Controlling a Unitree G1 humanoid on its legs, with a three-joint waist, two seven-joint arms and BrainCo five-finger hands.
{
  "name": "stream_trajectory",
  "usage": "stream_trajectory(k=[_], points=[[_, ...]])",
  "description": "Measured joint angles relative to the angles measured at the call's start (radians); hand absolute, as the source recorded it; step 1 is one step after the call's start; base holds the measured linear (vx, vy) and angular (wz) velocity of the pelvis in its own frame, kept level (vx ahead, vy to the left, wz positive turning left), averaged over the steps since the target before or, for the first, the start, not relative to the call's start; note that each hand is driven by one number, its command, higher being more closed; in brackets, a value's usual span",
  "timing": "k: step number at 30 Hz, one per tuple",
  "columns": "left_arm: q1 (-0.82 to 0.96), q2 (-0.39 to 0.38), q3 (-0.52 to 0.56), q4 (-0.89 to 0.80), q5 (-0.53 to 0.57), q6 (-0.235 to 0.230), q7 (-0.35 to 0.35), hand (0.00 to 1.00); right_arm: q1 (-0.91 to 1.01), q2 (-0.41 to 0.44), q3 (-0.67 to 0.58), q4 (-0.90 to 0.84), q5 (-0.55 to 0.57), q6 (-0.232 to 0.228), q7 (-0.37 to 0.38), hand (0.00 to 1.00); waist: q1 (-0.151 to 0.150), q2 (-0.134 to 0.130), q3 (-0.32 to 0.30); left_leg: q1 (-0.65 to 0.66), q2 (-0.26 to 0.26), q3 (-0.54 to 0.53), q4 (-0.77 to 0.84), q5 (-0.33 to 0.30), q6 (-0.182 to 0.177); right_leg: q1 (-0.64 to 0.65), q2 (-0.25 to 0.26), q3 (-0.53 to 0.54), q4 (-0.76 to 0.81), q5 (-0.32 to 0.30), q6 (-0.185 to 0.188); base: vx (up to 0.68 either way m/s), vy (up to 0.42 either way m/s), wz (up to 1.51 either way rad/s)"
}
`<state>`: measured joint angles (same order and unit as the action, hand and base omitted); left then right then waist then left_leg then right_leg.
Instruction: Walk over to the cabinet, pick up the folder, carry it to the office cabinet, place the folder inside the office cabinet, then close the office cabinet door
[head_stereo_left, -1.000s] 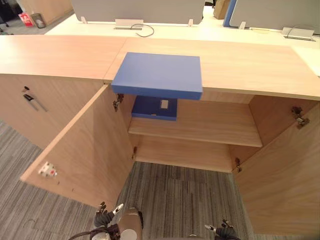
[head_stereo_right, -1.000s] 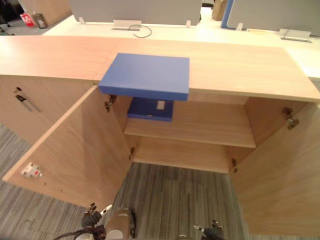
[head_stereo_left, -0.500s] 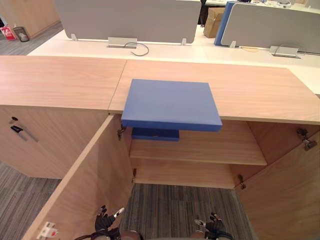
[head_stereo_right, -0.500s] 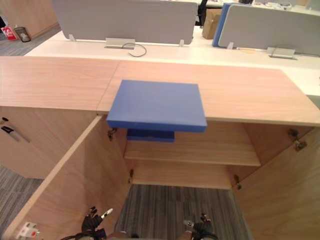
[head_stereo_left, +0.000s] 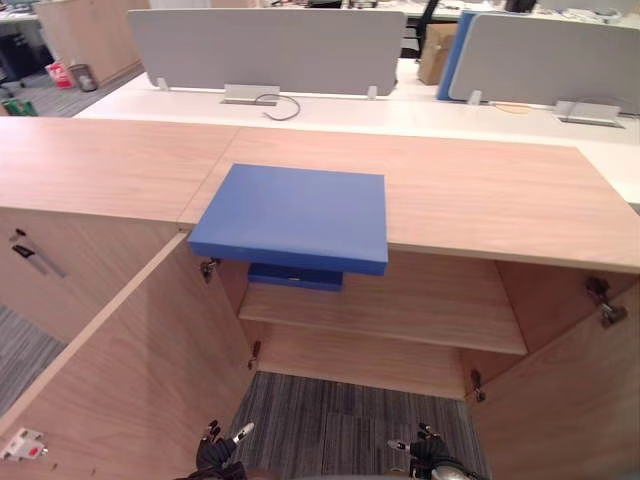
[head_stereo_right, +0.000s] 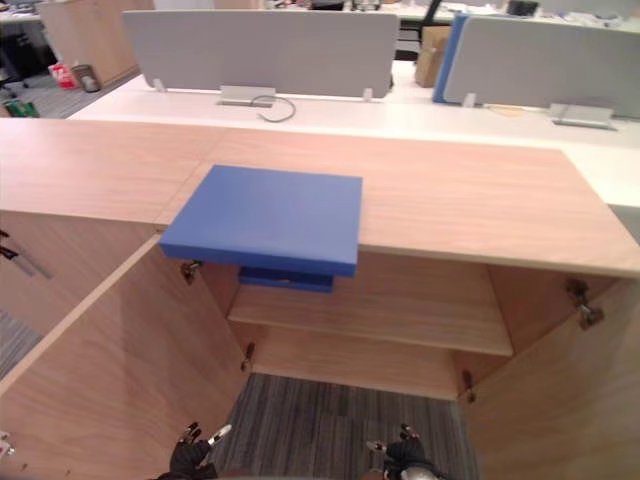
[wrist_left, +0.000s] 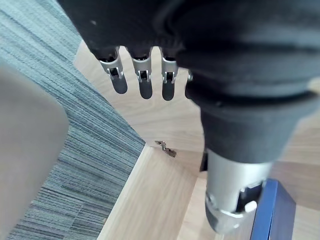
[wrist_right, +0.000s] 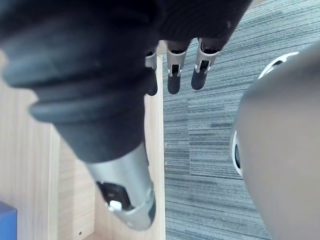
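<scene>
- cabinet (head_stereo_left: 480, 190) in pale wood, wide across the view from 9 to 3 o'clock, with one shelf (head_stereo_left: 420, 310) inside.
- left door (head_stereo_left: 130, 360) wide open toward 8 o'clock, right door (head_stereo_left: 570, 420) open toward 4 o'clock.
- folder (head_stereo_left: 290, 215), blue, flat on the cabinet top at 11 o'clock from the hands, near edge jutting over the opening, touched by neither hand.
- second folder (head_stereo_left: 295, 277), also blue, flat on the shelf right beneath the first and mostly hidden by it.
- left hand (head_stereo_left: 216, 456) low at 7 o'clock over grey carpet (head_stereo_left: 340, 430), fingers (wrist_left: 142, 82) straight, slightly apart, holding nothing.
- right hand (head_stereo_left: 430, 460) low at 5 o'clock, fingers (wrist_right: 175, 75) straight, slightly apart, holding nothing.
</scene>
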<state>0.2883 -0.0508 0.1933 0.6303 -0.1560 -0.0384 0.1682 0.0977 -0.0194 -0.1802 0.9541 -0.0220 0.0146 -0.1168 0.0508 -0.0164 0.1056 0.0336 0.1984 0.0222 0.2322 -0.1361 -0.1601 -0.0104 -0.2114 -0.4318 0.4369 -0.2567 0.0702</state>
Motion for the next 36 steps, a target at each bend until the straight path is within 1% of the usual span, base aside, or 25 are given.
stream_trajectory(k=[3,4,5,6,7,8,9,10,11,13,15,16,17,19,20,22,24,25,28,29,30,31,33,34,36], points=[[-0.005,0.005,0.008,-0.014,-0.067,0.001,0.0,0.0,0.014,0.008,-0.086,0.021,0.024,-0.009,-0.011,0.0,-0.005,-0.002,0.002,-0.053,0.019,0.023,0.092,-0.001,0.003,0.022,0.013,-0.031,-0.009,-0.014,-0.014,0.15,-0.094,0.22],[-0.006,0.006,0.008,-0.021,-0.111,0.001,0.0,0.0,0.015,0.007,-0.11,0.025,0.035,-0.008,-0.013,0.0,-0.005,-0.004,0.005,-0.055,0.023,0.038,0.113,0.001,0.008,0.042,0.018,-0.037,-0.019,-0.015,-0.015,0.12,-0.062,0.25],[-0.004,0.006,0.004,-0.054,-0.2,-0.001,0.0,0.0,0.02,0.003,-0.116,0.031,0.04,-0.007,-0.018,0.0,-0.004,-0.01,0.013,-0.055,0.023,0.049,0.139,0.003,0.017,0.077,0.02,-0.051,-0.041,-0.015,-0.015,0.1,-0.052,0.25],[-0.004,0.006,-0.008,-0.072,-0.239,-0.001,-0.001,0.0,0.021,-0.002,-0.116,0.034,0.04,-0.007,-0.019,0.0,-0.002,-0.012,0.015,-0.056,0.02,0.05,0.144,0.003,0.021,0.087,0.019,-0.058,-0.047,-0.015,-0.015,0.09,-0.026,0.28],[-0.003,0.006,-0.032,-0.109,-0.29,-0.003,-0.002,0.0,0.02,-0.009,-0.116,0.043,0.04,-0.007,-0.02,0.0,0.0,-0.011,0.017,-0.058,0.013,0.052,0.146,-0.001,0.033,0.094,0.014,-0.062,-0.052,-0.015,-0.015,0.07,0.039,0.22],[-0.002,0.006,-0.06,-0.162,-0.363,-0.009,-0.004,0.0,0.012,-0.016,-0.115,0.057,0.039,-0.005,-0.02,0.0,0.003,-0.012,0.02,-0.063,-0.007,0.047,0.141,-0.017,0.055,0.093,0.001,-0.063,-0.053,-0.015,-0.015,0.08,0.105,0.22],[-0.002,0.005,-0.079,-0.215,-0.432,-0.02,-0.009,0.0,0.003,-0.018,-0.115,0.062,0.04,-0.003,-0.02,0.0,0.004,-0.012,0.026,-0.067,-0.028,0.047,0.138,-0.025,0.067,0.091,-0.013,-0.063,-0.052,-0.012,-0.012,0.05,0.134,0.15],[-0.001,0.005,-0.087,-0.241,-0.465,-0.028,-0.011,0.0,0.0,-0.018,-0.114,0.062,0.04,-0.002,-0.02,0.0,0.006,-0.012,0.029,-0.066,-0.038,0.039,0.133,-0.027,0.07,0.091,-0.02,-0.063,-0.051,-0.011,-0.009,0.06,0.143,0.12],[0.008,0.001,-0.11,-0.296,-0.519,-0.042,-0.013,0.0,-0.007,-0.018,-0.109,0.065,0.038,0.002,-0.02,0.0,0.012,-0.002,0.026,-0.062,-0.054,0.03,0.118,-0.026,0.071,0.086,-0.025,-0.059,-0.052,-0.003,0.004,0.06,0.112,0.07],[0.028,-0.002,-0.138,-0.41,-0.561,-0.048,-0.029,0.0,-0.025,-0.009,-0.089,0.065,0.039,0.009,-0.017,0.0,0.023,-0.006,0.03,-0.061,-0.072,0.031,0.098,-0.026,0.071,0.077,-0.039,-0.054,-0.067,0.01,0.015,0.08,0.162,0.06],[0.045,-0.003,-0.152,-0.526,-0.569,-0.051,-0.041,0.0,-0.029,0.007,-0.051,0.058,0.033,0.012,-0.013,0.0,0.028,-0.01,0.032,-0.059,-0.081,0.034,0.094,-0.026,0.071,0.089,-0.043,-0.054,-0.092,0.03,0.011,0.05,0.162,0.1],[0.064,-0.003,-0.164,-0.607,-0.563,-0.056,-0.042,0.0,-0.032,0.007,-0.03,0.059,0.037,0.012,-0.013,0.0,0.036,-0.011,0.033,-0.049,-0.084,0.035,0.093,-0.026,0.071,0.104,-0.041,-0.054,-0.115,0.044,0.009,0.01,0.121,0.02],[0.077,-0.003,-0.172,-0.69,-0.545,-0.064,-0.041,0.0,-0.032,0.012,-0.014,0.058,0.037,0.01,-0.013,0.0,0.05,-0.013,0.03,-0.043,-0.084,0.041,0.092,-0.026,0.071,0.111,-0.041,-0.053,-0.128,0.05,0.011,0.0,0.094,0.0],[0.089,-0.003,-0.174,-0.797,-0.501,-0.071,-0.039,0.0,-0.033,0.021,-0.014,0.048,0.037,0.006,-0.013,0.0,0.056,-0.015,0.03,-0.043,-0.086,0.04,0.082,-0.027,0.071,0.114,-0.036,-0.051,-0.146,0.056,0.015,0.0,0.018,-0.01],[0.1,-0.004,-0.174,-0.882,-0.401,-0.084,-0.03,0.0,-0.032,0.027,-0.012,0.037,0.038,0.003,-0.013,0.0,0.06,-0.015,0.03,-0.045,-0.084,0.04,0.073,-0.027,0.071,0.117,-0.032,-0.051,-0.154,0.063,0.024,0.0,0.0,0.0],[0.109,-0.006,-0.171,-0.962,-0.319,-0.09,-0.017,0.0,-0.021,0.03,0.008,0.022,0.04,0.002,-0.013,0.0,0.065,-0.017,0.031,-0.038,-0.084,0.04,0.064,-0.027,0.071,0.12,-0.032,-0.051,-0.154,0.066,0.025,0.0,0.0,0.0],[0.114,-0.008,-0.17,-1.013,-0.222,-0.096,0.021,0.0,-0.015,0.033,0.008,0.017,0.041,0.0,-0.014,0.0,0.07,-0.021,0.031,-0.027,-0.087,0.04,0.051,-0.027,0.071,0.127,-0.033,-0.051,-0.159,0.069,0.027,-0.02,0.012,0.01],[0.116,-0.009,-0.168,-1.024,-0.199,-0.098,0.031,0.0,-0.014,0.034,0.008,0.016,0.041,0.0,-0.014,0.0,0.072,-0.022,0.032,-0.027,-0.087,0.039,0.049,-0.027,0.071,0.128,-0.033,-0.051,-0.161,0.071,0.028,-0.04,0.028,0.03],[0.138,-0.017,-0.147,-1.077,-0.131,-0.098,0.094,0.0,-0.009,0.045,0.007,0.01,0.041,0.0,-0.016,0.0,0.082,-0.034,0.029,-0.028,-0.091,0.039,0.038,-0.027,0.071,0.127,-0.034,-0.051,-0.174,0.082,0.034,-0.04,0.035,0.01],[0.151,-0.022,-0.138,-1.109,-0.082,-0.098,0.123,0.0,-0.006,0.054,0.007,0.01,0.041,0.0,-0.017,0.0,0.086,-0.043,0.023,-0.027,-0.094,0.037,0.031,-0.026,0.071,0.127,-0.034,-0.052,-0.181,0.085,0.038,-0.04,0.028,0.01],[0.159,-0.026,-0.135,-1.144,-0.003,-0.098,0.161,0.0,-0.003,0.063,0.007,0.01,0.042,-0.001,-0.02,0.0,0.091,-0.052,0.017,-0.027,-0.094,0.037,0.031,-0.026,0.071,0.128,-0.033,-0.052,-0.186,0.088,0.038,0.0,0.0,0.0],[0.159,-0.026,-0.135,-1.161,0.042,-0.098,0.182,0.0,-0.002,0.066,0.007,0.01,0.042,-0.001,-0.022,0.0,0.094,-0.056,0.015,-0.027,-0.095,0.037,0.03,-0.026,0.071,0.129,-0.033,-0.052,-0.187,0.089,0.038,0.0,0.0,0.0],[0.155,-0.024,-0.135,-1.222,0.212,-0.1,0.258,0.0,0.002,0.08,0.007,0.011,0.041,-0.005,-0.03,0.0,0.102,-0.065,0.007,-0.015,-0.097,0.037,0.02,-0.024,0.072,0.132,-0.033,-0.052,-0.194,0.091,0.037,-0.02,0.004,0.0],[0.153,-0.022,-0.135,-1.232,0.252,-0.1,0.277,0.0,0.002,0.083,0.007,0.014,0.041,-0.007,-0.033,0.0,0.102,-0.065,0.002,-0.012,-0.098,0.037,0.014,-0.022,0.072,0.134,-0.033,-0.052,-0.198,0.091,0.037,-0.03,0.0,0.02],[0.117,-0.001,-0.152,-1.248,0.373,-0.099,0.325,0.0,-0.004,0.083,0.007,0.041,0.04,-0.01,-0.038,0.0,0.103,-0.061,-0.017,-0.008,-0.102,0.036,-0.007,-0.01,0.072,0.133,-0.03,-0.051,-0.217,0.099,0.037,0.0,0.0,0.0]])
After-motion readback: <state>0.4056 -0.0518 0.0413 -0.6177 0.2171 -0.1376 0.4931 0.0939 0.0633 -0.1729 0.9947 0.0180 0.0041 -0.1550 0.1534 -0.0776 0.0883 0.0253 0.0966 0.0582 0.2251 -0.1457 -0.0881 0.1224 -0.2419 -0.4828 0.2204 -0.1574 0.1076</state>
